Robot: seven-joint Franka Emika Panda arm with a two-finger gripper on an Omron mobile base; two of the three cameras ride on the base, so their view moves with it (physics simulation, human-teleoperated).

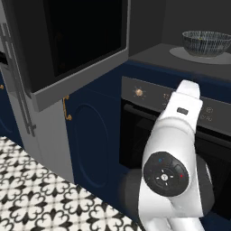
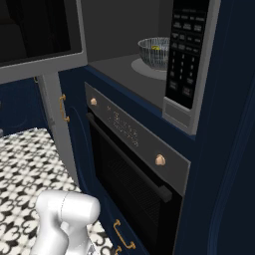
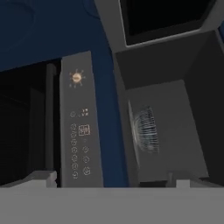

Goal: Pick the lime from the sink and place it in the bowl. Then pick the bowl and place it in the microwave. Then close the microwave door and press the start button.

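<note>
Striped bowl holding lime inside microwave, microwave door open, end effector open, empty.

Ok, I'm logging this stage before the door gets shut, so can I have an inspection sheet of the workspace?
Surface: microwave floor, turntable under bowl.
Job's things: bowl on turntable, lime inside it; door swung open.
Clutter: nothing seen.
Claw: open, fingertips empty, facing the cavity from outside.
Cables: nothing seen.
Surroundings: keypad right of cavity; black oven with brass knobs below; navy cabinets; patterned floor tiles.
</note>
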